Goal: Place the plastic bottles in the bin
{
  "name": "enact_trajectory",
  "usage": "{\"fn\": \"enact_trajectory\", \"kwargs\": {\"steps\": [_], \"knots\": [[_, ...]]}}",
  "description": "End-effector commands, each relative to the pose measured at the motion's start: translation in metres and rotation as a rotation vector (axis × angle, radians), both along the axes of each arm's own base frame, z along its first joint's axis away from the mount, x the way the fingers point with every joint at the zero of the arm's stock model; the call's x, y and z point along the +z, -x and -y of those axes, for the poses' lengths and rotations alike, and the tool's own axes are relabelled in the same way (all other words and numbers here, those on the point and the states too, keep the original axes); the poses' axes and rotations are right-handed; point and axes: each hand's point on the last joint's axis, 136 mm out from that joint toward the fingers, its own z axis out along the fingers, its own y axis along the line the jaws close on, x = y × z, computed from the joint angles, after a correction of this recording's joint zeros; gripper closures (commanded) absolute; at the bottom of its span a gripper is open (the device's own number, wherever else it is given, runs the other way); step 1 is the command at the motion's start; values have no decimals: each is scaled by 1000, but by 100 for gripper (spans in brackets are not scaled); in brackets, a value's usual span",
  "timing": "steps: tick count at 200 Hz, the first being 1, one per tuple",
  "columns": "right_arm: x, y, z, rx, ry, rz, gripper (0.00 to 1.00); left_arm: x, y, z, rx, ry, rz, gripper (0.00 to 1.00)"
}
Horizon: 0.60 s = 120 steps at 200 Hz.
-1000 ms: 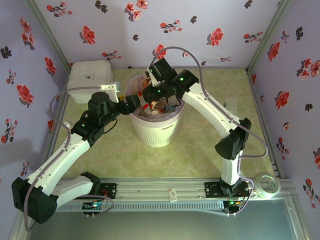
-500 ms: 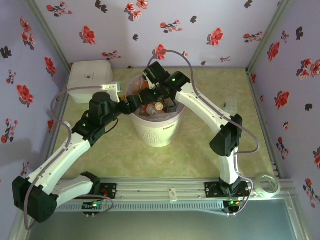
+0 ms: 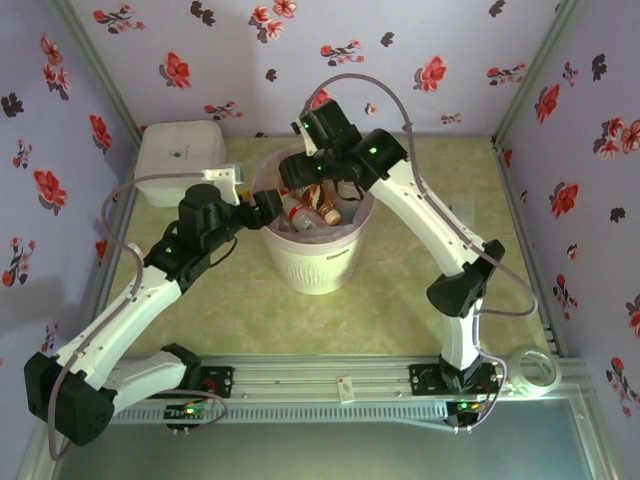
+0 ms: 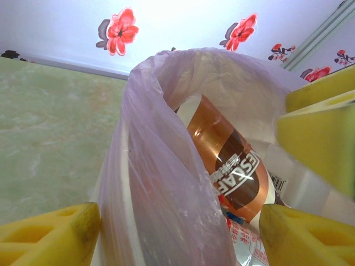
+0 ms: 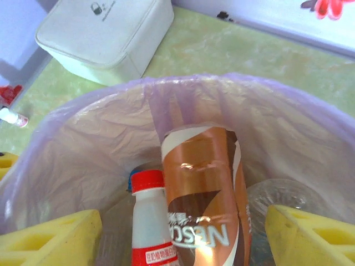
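In the bin point(image 3: 316, 266), plastic bottles point(image 5: 202, 188) piled

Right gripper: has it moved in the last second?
Yes. In the top view the right gripper has shifted from the middle of the bin toward its far rim.

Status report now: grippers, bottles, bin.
Left gripper open, straddling bin rim. Right gripper open over bin. Bottles lying inside bin. White box stands clear, beside bin.

Pale pink liner point(image 5: 83, 127) over the white ribbed bin point(image 3: 315, 265). Inside, a copper-and-brown bottle point(image 5: 202, 188) and a red-capped white bottle point(image 5: 148, 221). Surface point(image 3: 350, 310) is mottled green.
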Motion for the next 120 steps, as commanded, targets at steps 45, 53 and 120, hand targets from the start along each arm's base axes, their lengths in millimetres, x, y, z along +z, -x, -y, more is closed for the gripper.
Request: {"fn": "enact_trajectory", "kwargs": {"steps": [45,53,120], "knots": [[73,3,94,-144,-105,191,21,33,7,-3,-18,-63,66,22],[76,0,112,-179,-113,208,20,38,8,-5,-11,-80,75,19],[14,-13,224,-431,-53,225,1,95,33,-54,99,-239,186,0]]}}
